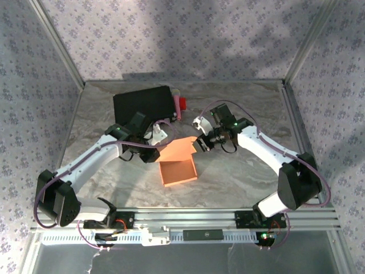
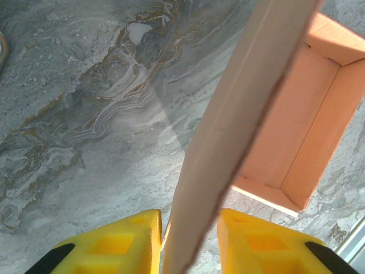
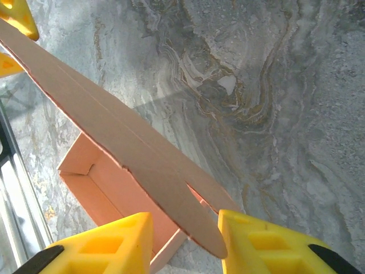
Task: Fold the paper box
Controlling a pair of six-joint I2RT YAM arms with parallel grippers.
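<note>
The paper box is an orange-tan open tray near the table's middle, with its lid panel raised behind it. My left gripper is at the lid's left edge and my right gripper at its right edge. In the left wrist view the lid runs edge-on between the yellow fingers, with a slim gap on each side; the left gripper is open around it. In the right wrist view the lid's rounded tab lies between the open right gripper's fingers, above the tray.
A black rectangular case lies at the back left with a red piece beside it. An aluminium rail runs along the near edge. Patterned walls and metal posts enclose the marble-look table.
</note>
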